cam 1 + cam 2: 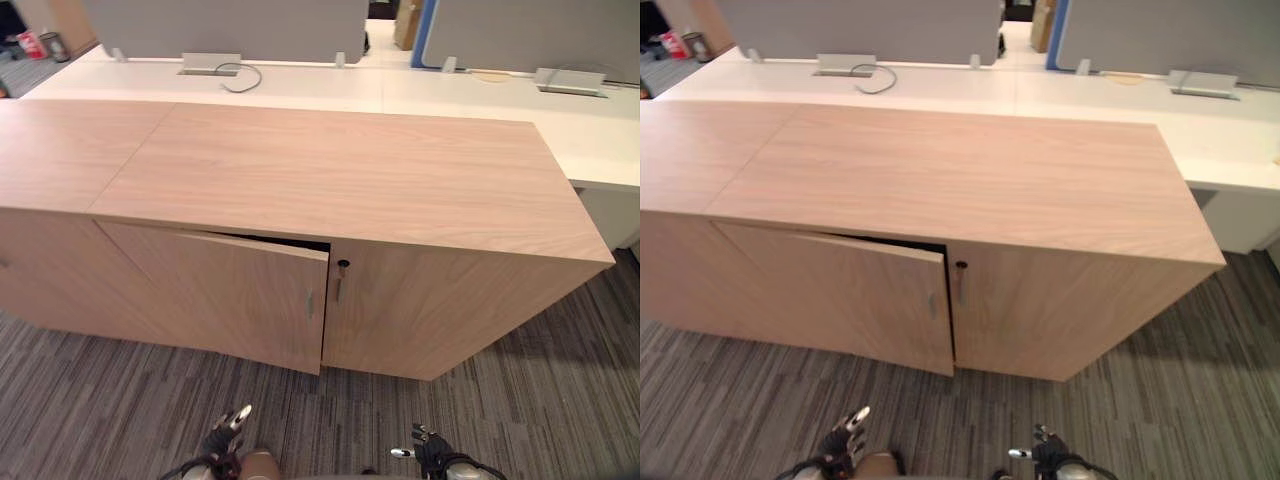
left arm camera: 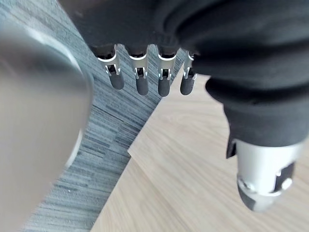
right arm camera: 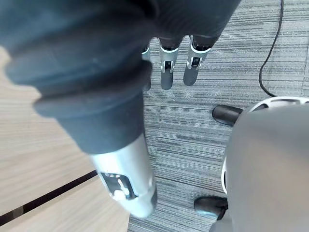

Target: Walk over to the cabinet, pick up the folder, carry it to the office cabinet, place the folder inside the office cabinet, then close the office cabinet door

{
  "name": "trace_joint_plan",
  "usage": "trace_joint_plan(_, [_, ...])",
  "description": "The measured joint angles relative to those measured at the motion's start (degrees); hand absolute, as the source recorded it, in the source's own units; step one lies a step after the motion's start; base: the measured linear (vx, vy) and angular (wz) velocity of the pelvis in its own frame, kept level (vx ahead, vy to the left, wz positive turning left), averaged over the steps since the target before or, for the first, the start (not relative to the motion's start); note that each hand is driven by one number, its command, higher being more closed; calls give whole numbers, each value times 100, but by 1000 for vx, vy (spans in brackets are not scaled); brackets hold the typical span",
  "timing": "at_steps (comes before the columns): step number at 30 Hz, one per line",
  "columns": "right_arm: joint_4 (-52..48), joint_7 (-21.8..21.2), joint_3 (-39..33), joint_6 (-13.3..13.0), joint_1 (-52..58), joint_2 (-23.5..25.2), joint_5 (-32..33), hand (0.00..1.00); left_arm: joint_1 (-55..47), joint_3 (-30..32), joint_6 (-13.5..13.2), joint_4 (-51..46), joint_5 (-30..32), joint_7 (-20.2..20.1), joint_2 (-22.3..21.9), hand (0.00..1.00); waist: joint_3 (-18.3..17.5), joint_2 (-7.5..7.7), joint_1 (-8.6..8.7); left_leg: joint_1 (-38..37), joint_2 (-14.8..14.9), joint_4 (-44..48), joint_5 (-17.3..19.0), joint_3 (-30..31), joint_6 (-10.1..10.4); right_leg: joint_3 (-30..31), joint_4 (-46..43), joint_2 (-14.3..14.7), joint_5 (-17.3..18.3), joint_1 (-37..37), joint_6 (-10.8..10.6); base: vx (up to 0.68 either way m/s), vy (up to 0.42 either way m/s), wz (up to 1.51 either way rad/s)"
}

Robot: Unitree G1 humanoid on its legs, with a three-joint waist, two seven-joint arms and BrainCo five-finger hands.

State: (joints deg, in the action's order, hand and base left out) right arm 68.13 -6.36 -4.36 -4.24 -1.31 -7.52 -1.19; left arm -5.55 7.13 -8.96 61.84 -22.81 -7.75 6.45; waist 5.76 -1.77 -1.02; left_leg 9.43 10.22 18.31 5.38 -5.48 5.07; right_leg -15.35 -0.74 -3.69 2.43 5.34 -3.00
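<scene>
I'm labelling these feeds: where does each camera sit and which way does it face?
Left eye view: on the head, looking down at the wooden cabinet, its door ajar; left hand and right hand at the bottom edge.
Right eye view: beside it, sharing that scene.
Left wrist view: along the open left hand towards cabinet and carpet.
Right wrist view: along the open right hand; shares carpet and cabinet.

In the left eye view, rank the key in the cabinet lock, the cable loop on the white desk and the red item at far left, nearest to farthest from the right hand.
From the right hand:
1. Key, in the cabinet front.
2. Cable loop, on the white desk behind the cabinet.
3. Red item, far back-left corner.
</scene>
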Motion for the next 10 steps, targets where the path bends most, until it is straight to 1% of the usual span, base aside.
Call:
trace_joint_plan(1, [-4, -53, 20, -20, 45, 92, 1, 0, -46, 96, -3, 42, 130, 54, 31, 0, 0, 68, 15, -92, -62, -119, -9, -33, 13, -11, -25, -70, -20, -24, -32, 15, 90, -20])
trace_joint_plan(2, [-13, -69, -9, -32, 82, 165, 2, 0, -73, 226, 3, 67, 267, 106, 57, 0, -24, 175, 21, -154, -152, -282, -51, -85, -39, -9, -39, -172, -3, -38, -66, 31, 104, -7])
trace_joint_plan(3, [-12, -80, -26, -38, 109, 191, 1, 0, -101, 392, 3, 63, 322, 124, 44, 0, -50, 242, 28, -254, -261, -494, -129, -151, -109, -9, -57, -274, 1, -56, -74, 33, 137, 1])
trace_joint_plan(4, [-1, -82, -60, -37, 136, 201, 1, 0, -132, 518, 0, 57, 327, 131, 2, 0, -73, 269, 21, -360, -368, -678, -211, -171, -165, -10, -61, -373, 9, -45, -121, 31, 108, 3])
trace_joint_plan(6, [-2, -82, -65, -38, 156, 213, 6, 0, -204, 643, -1, 59, 298, 165, -55, 0, -148, 284, 29, -535, -512, -1043, -374, -199, -212, -9, -55, -487, 19, -54, -198, 45, 81, 2])
trace_joint_plan(7, [-1, -83, -73, -38, 160, 217, 11, 0, -234, 698, -1, 59, 295, 178, -79, 0, -165, 265, 32, -625, -555, -1235, -473, -234, -215, -9, -52, -521, 21, -59, -210, 67, 73, -1])
trace_joint_plan(9, [-5, -83, -129, -42, 193, 223, 23, 0, -312, 757, -1, 59, 300, 187, -134, 0, -200, 232, 38, -885, -615, -1774, -707, -300, -222, -3, -40, -540, 34, -56, -233, 65, 45, -3])
trace_joint_plan(10, [-5, -83, -134, -45, 195, 224, 25, 0, -319, 757, -1, 60, 303, 187, -135, 0, -201, 231, 40, -944, -624, -1871, -759, -309, -212, -1, -34, -533, 37, -51, -237, 34, 12, -2])
